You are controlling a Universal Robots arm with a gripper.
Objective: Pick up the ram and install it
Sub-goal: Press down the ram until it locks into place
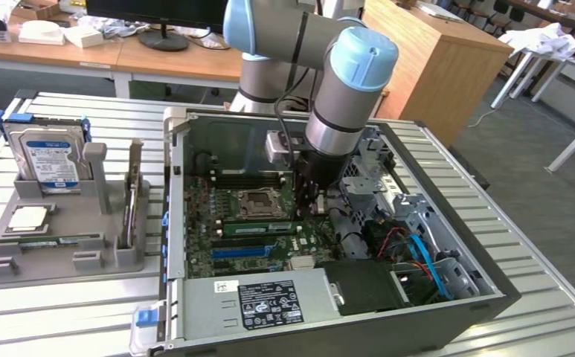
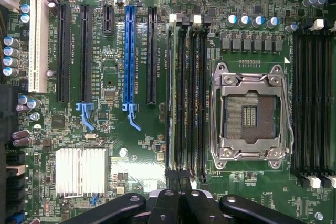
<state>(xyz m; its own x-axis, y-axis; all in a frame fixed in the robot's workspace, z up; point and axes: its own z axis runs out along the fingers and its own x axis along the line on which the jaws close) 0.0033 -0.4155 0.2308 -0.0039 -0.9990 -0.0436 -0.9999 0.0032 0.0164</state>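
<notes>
The ram (image 1: pixel 257 227), a long green stick, stands on edge in a slot of the motherboard (image 1: pixel 267 260) inside the open computer case. From the wrist view it is seen edge-on as a thin strip (image 2: pixel 170 93) in the outermost of the black memory slots, beside the empty processor socket (image 2: pixel 251 111). My gripper (image 1: pixel 310 204) hangs from the arm down into the case, just above the ram's end toward the exterior view's right. Its black fingers (image 2: pixel 178 199) are shut together. Whether they touch the ram I cannot tell.
The case walls (image 1: pixel 173 193) and drive cage (image 1: pixel 372 175) hem the arm in. Cables (image 1: pixel 421 253) lie at the exterior view's right, a power supply (image 1: pixel 257 301) in front. A grey holder (image 1: pixel 59 256) to the left carries a hard drive (image 1: pixel 49 156), a processor chip (image 1: pixel 27 217) and upright cards (image 1: pixel 132 197).
</notes>
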